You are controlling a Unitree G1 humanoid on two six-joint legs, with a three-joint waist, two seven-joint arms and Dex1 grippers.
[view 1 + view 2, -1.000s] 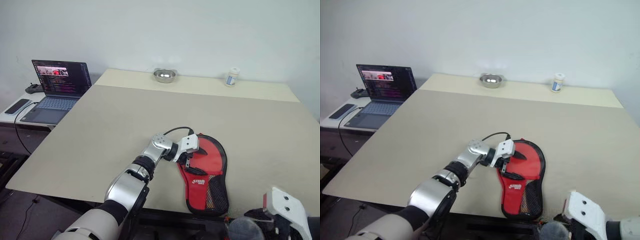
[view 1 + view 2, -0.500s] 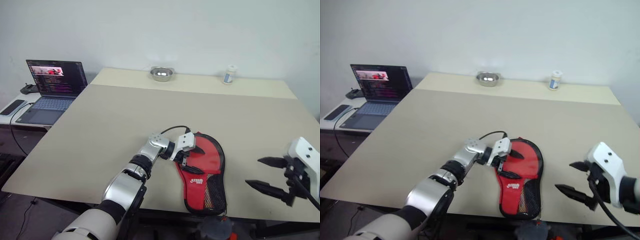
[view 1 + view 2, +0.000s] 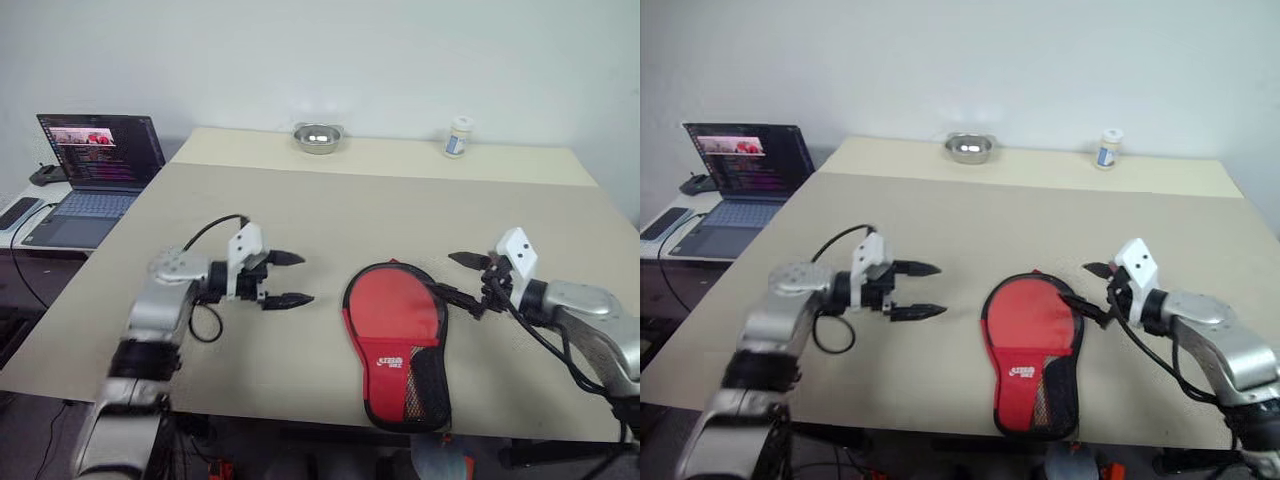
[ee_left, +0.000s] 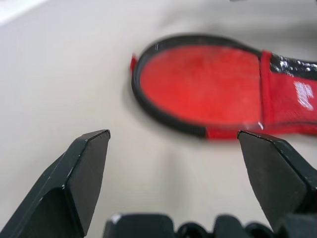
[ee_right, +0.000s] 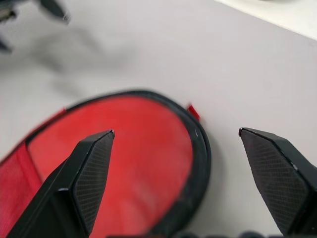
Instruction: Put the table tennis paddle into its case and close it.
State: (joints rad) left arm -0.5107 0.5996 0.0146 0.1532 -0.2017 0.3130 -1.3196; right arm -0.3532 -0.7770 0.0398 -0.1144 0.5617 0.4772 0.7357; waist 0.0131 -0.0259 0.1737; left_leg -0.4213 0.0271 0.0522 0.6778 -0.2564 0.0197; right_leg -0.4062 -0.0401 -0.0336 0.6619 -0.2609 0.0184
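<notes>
- The case (image 3: 398,340) lies flat on the beige table (image 3: 300,220), near the table's front edge, with its red side up.
- Its round part points away from the front edge; the narrow part, with a white logo and a black mesh pocket, points toward that edge.
- A black rim runs around the round red part of the case.
- From these views I cannot tell if the table tennis paddle is inside the case.
- The left gripper (image 3: 290,279) hovers above the table to the left of the case, well apart from it. Its two black fingers are spread wide and there is nothing between them. It points toward the case.
- The right gripper (image 3: 462,279) is just beside the right edge of the case's round part. Its fingers are also spread wide and hold nothing. I cannot tell if the lower fingertip touches the fabric.
- Far behind the case, near the table's back edge, stand a small metal bowl (image 3: 317,137) and a small white bottle (image 3: 458,137).
- Far to the left of the case, an open laptop (image 3: 90,170) sits on a lower side desk.
</notes>
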